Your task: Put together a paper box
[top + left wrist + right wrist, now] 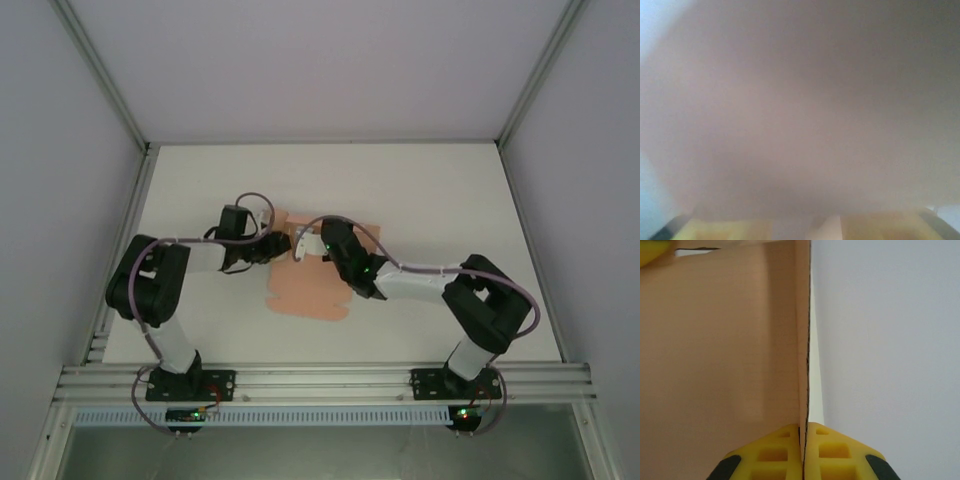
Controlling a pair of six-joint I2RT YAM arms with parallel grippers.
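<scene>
Top view, and the paper box [305,295] is a flat salmon-pink sheet with flaps, lying on the white surface [430,190] around the middle, a touch toward 9 o'clock. Its widest part spreads toward 6 o'clock, and a narrower part reaches up to 12 o'clock, where both arms meet over it.

The left gripper [278,247] comes in from 9 o'clock and sits right at the sheet's upper left edge. The right gripper [303,243] reaches in from 3 o'clock, and its tip is just beside the left one, almost nose to nose, over the upper part of the card.

Now the right wrist view: the right gripper [803,432] has its jaws pressed together on a thin raised edge of card. That edge runs straight up toward 12 o'clock from between the yellow pads [775,450]. The pink panel [720,350] spreads off to 9 o'clock, with plain pale background at 3 o'clock. That's a firm pinch on the paper box.

Left wrist view: very blurred, with a pinkish-grey mass close against the lens. At 6 o'clock the left gripper [807,227] shows its yellow pads [720,230] standing apart with a clear gap between them, so those jaws are open. Whether card sits in that gap, I cannot tell.
</scene>
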